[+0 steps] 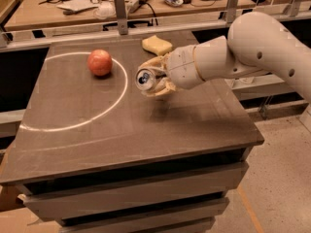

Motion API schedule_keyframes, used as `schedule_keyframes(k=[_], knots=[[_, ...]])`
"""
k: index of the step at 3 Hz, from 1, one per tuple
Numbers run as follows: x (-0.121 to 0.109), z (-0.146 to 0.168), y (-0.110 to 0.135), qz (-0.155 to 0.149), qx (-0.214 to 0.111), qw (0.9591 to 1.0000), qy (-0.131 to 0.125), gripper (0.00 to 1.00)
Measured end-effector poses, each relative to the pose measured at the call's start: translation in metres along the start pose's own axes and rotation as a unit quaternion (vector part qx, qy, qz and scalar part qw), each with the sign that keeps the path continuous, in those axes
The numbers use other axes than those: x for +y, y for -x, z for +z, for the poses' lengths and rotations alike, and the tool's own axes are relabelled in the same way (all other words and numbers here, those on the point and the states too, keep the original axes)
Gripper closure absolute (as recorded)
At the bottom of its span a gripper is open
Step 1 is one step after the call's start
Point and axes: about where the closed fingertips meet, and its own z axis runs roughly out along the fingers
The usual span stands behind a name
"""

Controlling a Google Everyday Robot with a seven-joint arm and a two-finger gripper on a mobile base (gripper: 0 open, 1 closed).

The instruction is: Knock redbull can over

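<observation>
The redbull can (145,78) is tipped on its side, its silver top facing the camera, held between the fingers of my gripper (156,76). The gripper is shut on the can and holds it a little above the dark table (146,125), just right of the white circle line. The can's body is mostly hidden by the fingers. My white arm (243,52) reaches in from the right.
A red apple (99,62) sits inside the white circle (73,125) at the back left. A pale yellow sponge (156,45) lies at the back of the table, behind the gripper. A cluttered workbench (121,4) stands beyond a metal rail.
</observation>
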Motion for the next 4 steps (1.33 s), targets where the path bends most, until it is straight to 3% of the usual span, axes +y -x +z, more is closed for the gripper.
schedule_keyframes(k=[1,2,3,4], knots=[[0.003,0.009,0.002,-0.059,0.044,0.9969,0.027,1.00],[0.007,0.017,-0.001,-0.094,0.074,0.9913,0.055,1.00],[0.010,0.021,-0.005,-0.106,0.095,0.9859,0.088,0.87],[0.014,0.021,-0.011,-0.098,0.107,0.9815,0.125,0.64]])
